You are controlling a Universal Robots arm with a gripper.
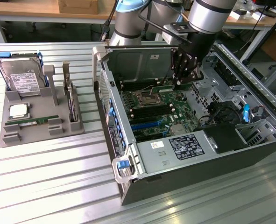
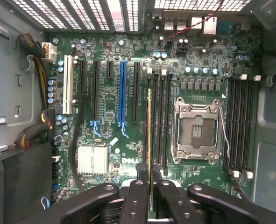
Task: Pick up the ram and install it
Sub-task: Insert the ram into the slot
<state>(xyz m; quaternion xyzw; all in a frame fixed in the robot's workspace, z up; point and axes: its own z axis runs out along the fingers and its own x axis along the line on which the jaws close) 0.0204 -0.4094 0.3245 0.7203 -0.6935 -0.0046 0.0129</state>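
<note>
I am at the install step, my jaws clenched on the ram (image 2: 150, 140), held on edge over the motherboard's (image 2: 128, 140) memory slots (image 2: 159, 116) beside the CPU socket (image 2: 198, 130); seating demands exact alignment.

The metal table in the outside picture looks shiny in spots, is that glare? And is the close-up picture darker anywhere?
Exterior view: yes, light glares off the ribbed table in pale streaks near the front. Wrist view: the green board is evenly lit, bright light comes through the vent slots at the case's edge, and the black claw holding the memory stick sits dark.
</note>
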